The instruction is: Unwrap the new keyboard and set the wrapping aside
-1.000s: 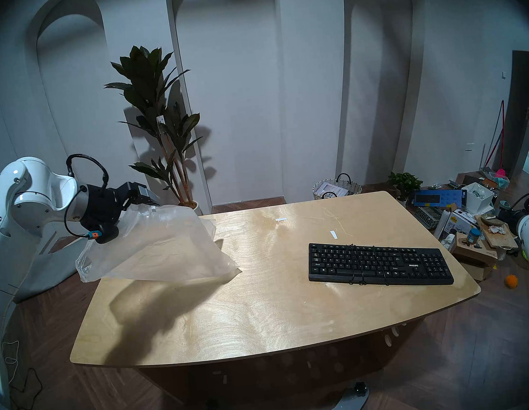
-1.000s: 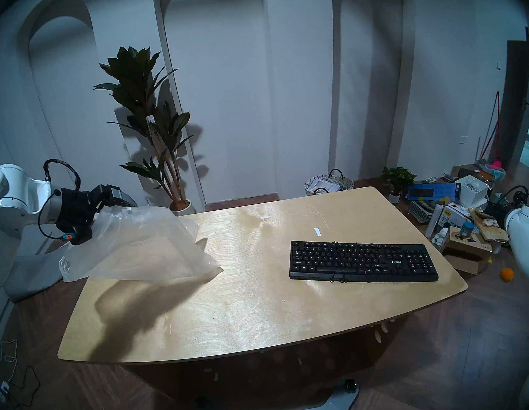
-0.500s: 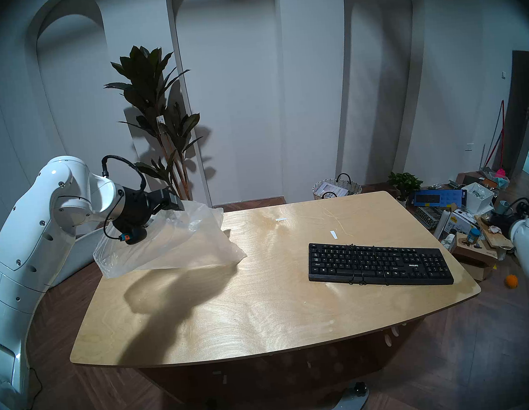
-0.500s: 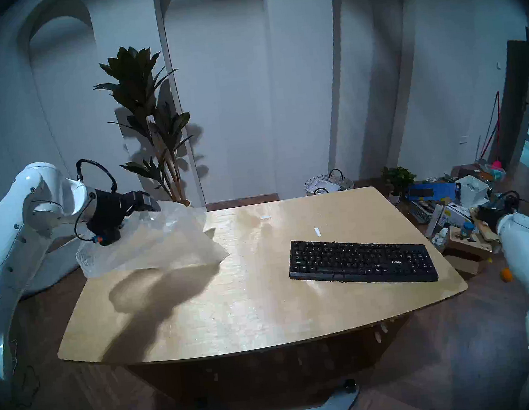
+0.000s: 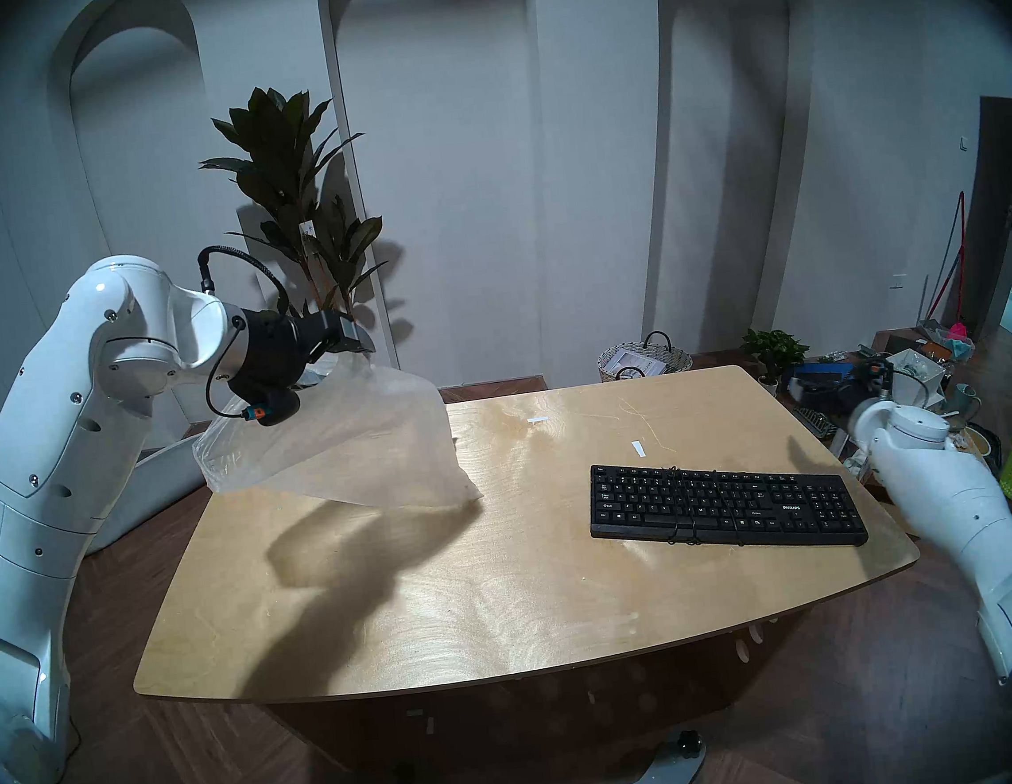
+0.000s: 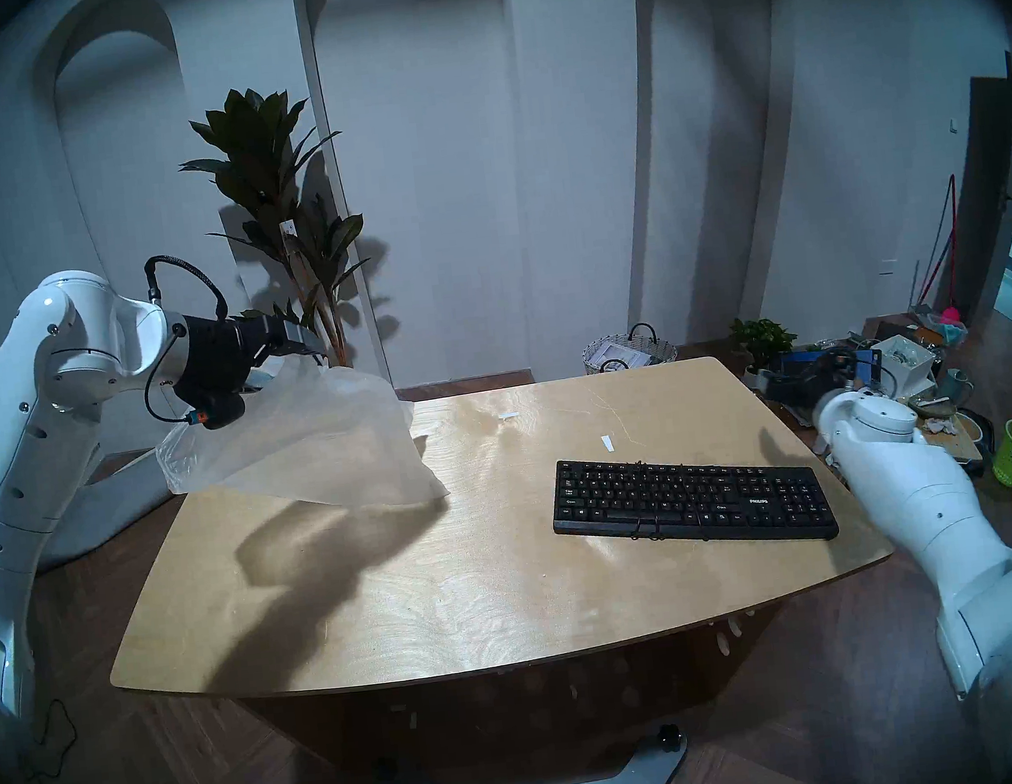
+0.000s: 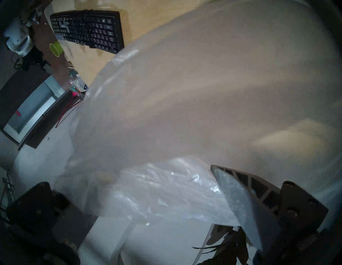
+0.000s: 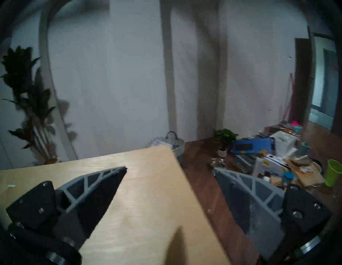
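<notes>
At the surface's [image 5: 511, 597] ten-o'clock corner: wrapping [image 5: 343, 453], draped from the wide-spread left pincer [image 5: 357, 348], well apart from keyboard [image 5: 724, 503] lying nine-to-three at four o'clock; right pincer [image 8: 169, 169] gaping, empty.

The one readable word is the white brand name "PHILIPS", printed on the black keyboard [image 5: 725, 503] near its right end, just left of the numeric pad. White legends on its keys and print on the boxes right of the table are too small to read.
</notes>
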`<state>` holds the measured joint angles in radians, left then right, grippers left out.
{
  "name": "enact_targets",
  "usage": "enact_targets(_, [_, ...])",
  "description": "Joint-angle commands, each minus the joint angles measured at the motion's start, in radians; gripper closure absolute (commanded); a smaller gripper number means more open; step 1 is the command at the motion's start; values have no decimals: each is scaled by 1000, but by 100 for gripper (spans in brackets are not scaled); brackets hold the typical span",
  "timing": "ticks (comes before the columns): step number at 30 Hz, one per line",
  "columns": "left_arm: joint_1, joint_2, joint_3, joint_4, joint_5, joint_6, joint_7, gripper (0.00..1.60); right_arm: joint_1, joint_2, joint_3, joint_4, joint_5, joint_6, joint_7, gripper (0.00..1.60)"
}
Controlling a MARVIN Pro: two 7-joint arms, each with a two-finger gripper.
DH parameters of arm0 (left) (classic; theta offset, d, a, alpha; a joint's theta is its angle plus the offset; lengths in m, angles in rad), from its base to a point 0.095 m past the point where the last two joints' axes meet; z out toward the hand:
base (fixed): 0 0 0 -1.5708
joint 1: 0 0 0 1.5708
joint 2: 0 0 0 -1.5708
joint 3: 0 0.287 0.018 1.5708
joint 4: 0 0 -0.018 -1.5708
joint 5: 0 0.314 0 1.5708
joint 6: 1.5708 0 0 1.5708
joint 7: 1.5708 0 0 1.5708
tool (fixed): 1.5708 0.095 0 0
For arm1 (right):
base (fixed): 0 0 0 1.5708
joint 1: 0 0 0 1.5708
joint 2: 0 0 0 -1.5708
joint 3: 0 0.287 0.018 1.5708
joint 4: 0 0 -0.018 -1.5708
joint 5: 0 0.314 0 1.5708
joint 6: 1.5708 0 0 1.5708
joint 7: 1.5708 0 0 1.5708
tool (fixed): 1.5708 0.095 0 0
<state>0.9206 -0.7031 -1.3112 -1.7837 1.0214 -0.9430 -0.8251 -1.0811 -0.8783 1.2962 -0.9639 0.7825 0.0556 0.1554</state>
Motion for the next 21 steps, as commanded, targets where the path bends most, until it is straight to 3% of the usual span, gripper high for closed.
enact_targets(1, [-47, -9, -32, -10, -16, 12, 13, 0, 34, -97, -80, -97, -26, -51, 58, 0])
enact_targets(2, [-51, -12, -37, -10, -22, 15, 16, 0, 30, -132, -115, -135, -36, -60, 76, 0])
enact_targets(9, [-63, -10, -59, 0, -36, 26, 22, 0, 16, -194, -218, -205, -69, -94, 128, 0])
enact_targets(12, [-69, -4, -80, 14, -49, 34, 24, 0, 5, -248, -283, -266, -104, -129, 157, 0])
enact_targets(21, [-86, 1, -119, 51, -86, 49, 31, 0, -35, -240, -384, -374, -204, -225, 183, 0])
